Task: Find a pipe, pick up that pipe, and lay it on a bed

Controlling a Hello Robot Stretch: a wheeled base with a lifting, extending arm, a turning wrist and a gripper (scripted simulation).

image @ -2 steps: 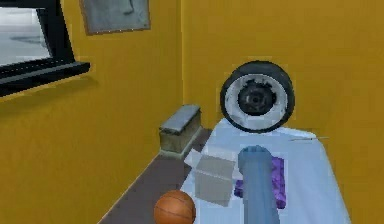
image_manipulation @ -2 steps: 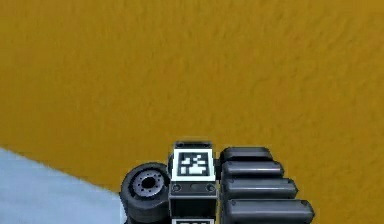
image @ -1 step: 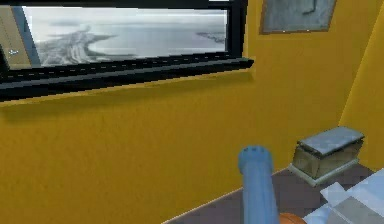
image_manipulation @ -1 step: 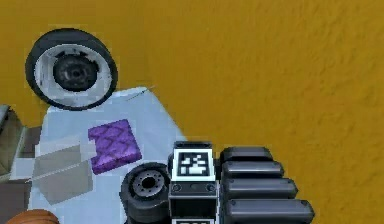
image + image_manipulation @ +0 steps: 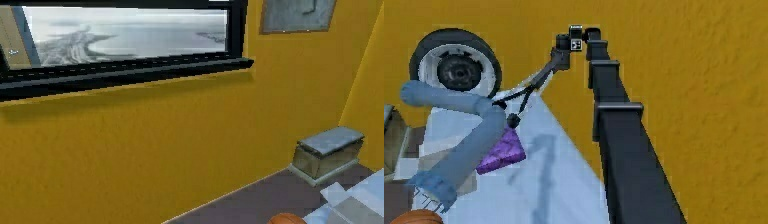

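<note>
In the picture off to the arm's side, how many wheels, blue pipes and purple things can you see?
Wheel: 1
Blue pipe: 1
Purple thing: 1
Total: 3

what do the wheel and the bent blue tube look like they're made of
Wheel: seemingly a matte black rubber tyre around a pale, metal-looking hub with dark spokes. Bent blue tube: smooth and matte, possibly plastic or painted metal; its even colour leaves that open.
</note>
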